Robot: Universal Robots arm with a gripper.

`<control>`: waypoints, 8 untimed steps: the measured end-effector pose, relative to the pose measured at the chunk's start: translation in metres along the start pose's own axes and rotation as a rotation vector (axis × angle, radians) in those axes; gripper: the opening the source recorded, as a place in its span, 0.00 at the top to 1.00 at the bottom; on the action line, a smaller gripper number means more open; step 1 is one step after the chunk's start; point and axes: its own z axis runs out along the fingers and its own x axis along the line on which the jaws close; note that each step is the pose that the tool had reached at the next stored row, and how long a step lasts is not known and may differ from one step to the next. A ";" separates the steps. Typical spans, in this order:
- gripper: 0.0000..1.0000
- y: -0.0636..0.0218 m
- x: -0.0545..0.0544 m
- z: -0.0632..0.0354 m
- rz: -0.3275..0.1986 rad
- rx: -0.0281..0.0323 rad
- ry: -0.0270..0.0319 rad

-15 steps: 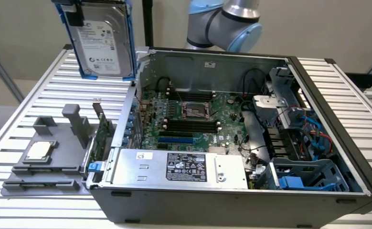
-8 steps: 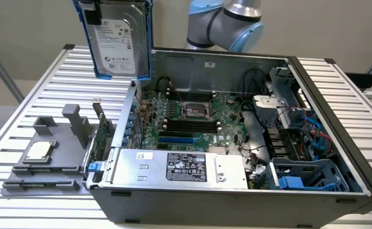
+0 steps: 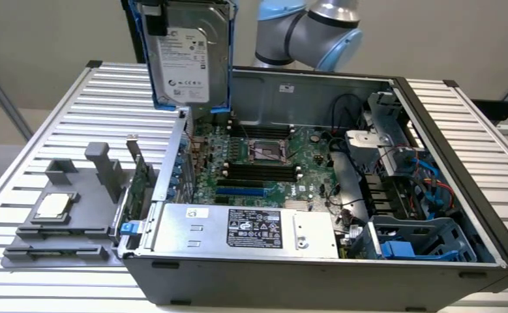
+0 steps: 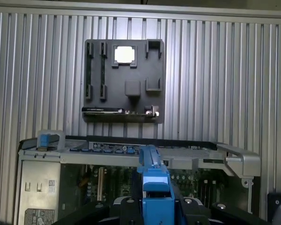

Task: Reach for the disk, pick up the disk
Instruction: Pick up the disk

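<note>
Hanging upright above the open computer case (image 3: 323, 195), the disk (image 3: 188, 59) is off every surface: its label faces the exterior camera and its blue rails run down both long edges. It hovers over the case's rear corner on the exterior view's left, above the edge where the expansion cards stand, and touches nothing below. That free, vertical pose only makes sense if something grips it from above, and the wrist view bears this out: the tool (image 4: 155, 206) sits clenched around the blue rail (image 4: 152, 178), with dark finger bodies pressed close on either side of the plastic. So the tool is grasping the disk, which extends straight out from between its fingers toward the case.

The arm (image 3: 310, 29) shows behind the case's back wall, its grey and pale blue joints just beside the disk's upper end, consistent with a wrist turned so the drive hangs edge-down.

Judging by this, the reach looks finished and the pick-up looks achieved, since the disk is well clear of the case.

On the ribbed bench (image 3: 62, 130), beside the case on the exterior view's left, lies a dark grey fixture tray (image 3: 71, 222) with upright holders and a small square silver chip (image 3: 53, 205) seated in one pocket. Inside the case, nearest the exterior camera, sits a silver box with a black label (image 3: 245, 228)
</note>
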 end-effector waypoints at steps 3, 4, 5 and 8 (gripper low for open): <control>0.67 -0.0137 0.004 -0.0010 0.000 -0.0005 0.0001; 0.67 -0.0182 0.005 -0.0013 0.000 -0.0008 0.0001; 0.67 -0.0227 0.006 -0.0016 0.000 -0.0008 0.0000; 0.67 -0.0362 0.010 -0.0022 0.000 -0.0019 0.0001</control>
